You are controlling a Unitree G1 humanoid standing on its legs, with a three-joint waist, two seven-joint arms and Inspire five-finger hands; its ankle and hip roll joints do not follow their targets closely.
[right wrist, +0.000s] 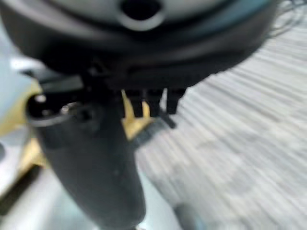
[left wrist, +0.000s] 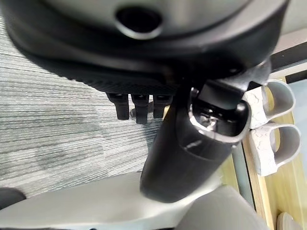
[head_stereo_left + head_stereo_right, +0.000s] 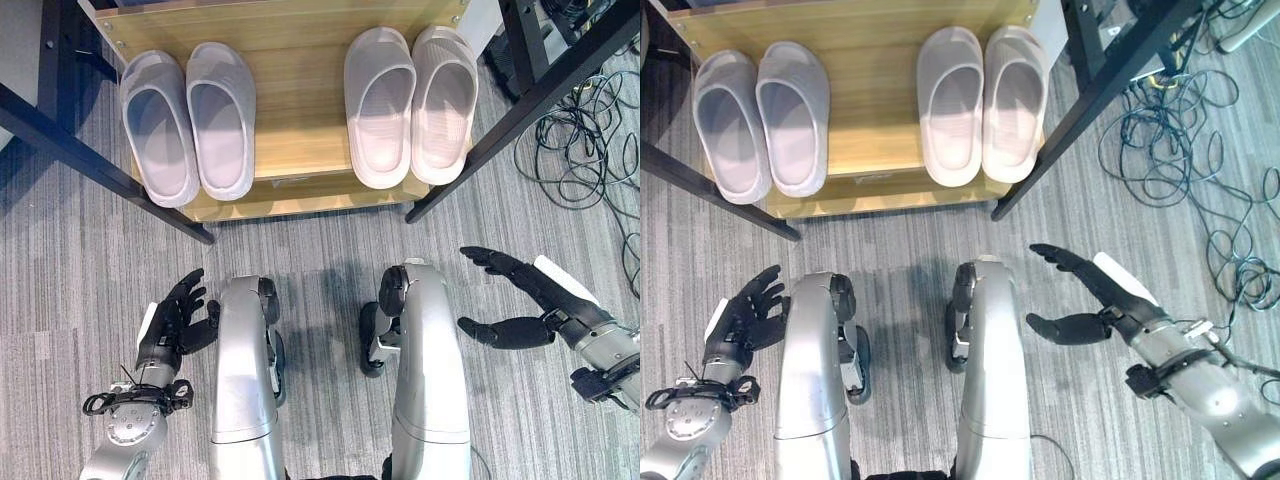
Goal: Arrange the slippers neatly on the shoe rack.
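Four slippers sit on the wooden shoe rack (image 3: 290, 60) in the left eye view, sorted into two pairs: a grey pair (image 3: 188, 122) up ahead of the left hand (image 3: 175, 325) and a paler pinkish pair (image 3: 410, 103) ahead of the right hand (image 3: 520, 300), each pair side by side and touching, the two pairs well apart with bare wood between them. Both hands hang low over the grey carpet (image 3: 60, 300), well short of the rack and touching nothing; the left one has its fingers loosely straightened and pointing toward the rack, the right one is spread wide with the thumb held apart from the fingers. Dark frame bars (image 3: 90, 165) slant across either side of the rack, and a tangle of loose cables (image 3: 590, 140) lies on the floor beyond the right hand. From the right eye view the same layout holds: the grey pair (image 3: 762, 118) ahead of the left hand (image 3: 740, 318), the pale pair (image 3: 982, 103) ahead of the right hand (image 3: 1095, 295), which is open and empty. Looking along the left wrist, its fingertips (image 2: 136, 109) stick out relaxed over the carpet, holding nothing, with two slippers (image 2: 268, 124) on the rack past the thumb. Along the right wrist, the fingertips (image 1: 152, 101) show short and straight over the carpet, nothing in them.
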